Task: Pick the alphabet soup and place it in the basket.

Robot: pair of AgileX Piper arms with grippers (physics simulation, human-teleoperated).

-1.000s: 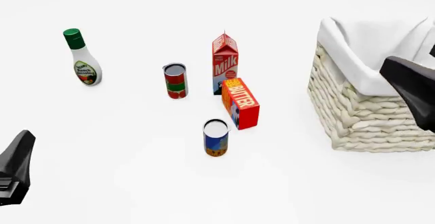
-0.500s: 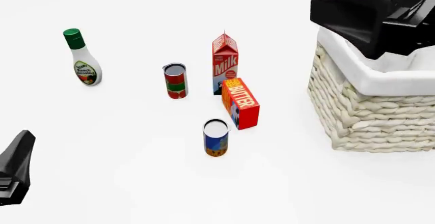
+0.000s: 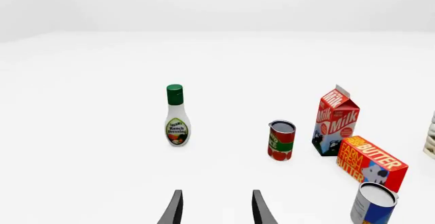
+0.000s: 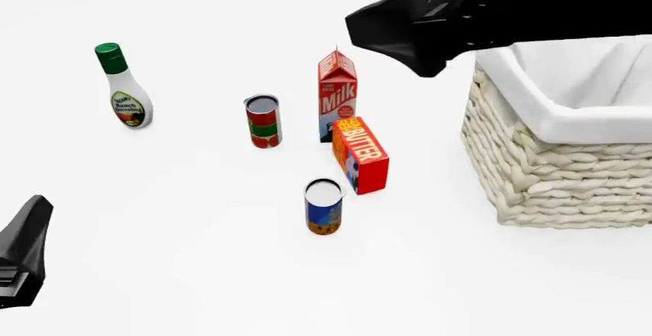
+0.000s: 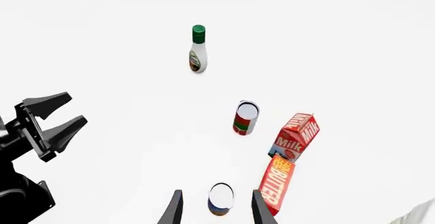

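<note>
Right now your left gripper (image 3: 216, 208) sits low at the near left, well apart from everything, its fingers spread with nothing between them; it looks parked so the other arm has room. Take the alphabet soup (image 4: 323, 207) as your landmark: it stands upright on the table (image 4: 183, 260), untouched. Far left of it and further back is the ranch dressing bottle (image 4: 124, 86); just behind and left is the red-and-green can (image 4: 263, 121); behind it rises the milk carton (image 4: 337, 94), with the butter box (image 4: 361, 155) leaning just beside the soup on its right. That crowding on the right probably favours a descent from above rather than from the side. Your right gripper (image 5: 216, 208) hangs high, behind and right of the soup, fingers apart and empty, and in its wrist view the can's pale top shows between them, though how far above it sits I can't judge. The basket (image 4: 555, 172) waits well right of the soup, open and seemingly empty.
</note>
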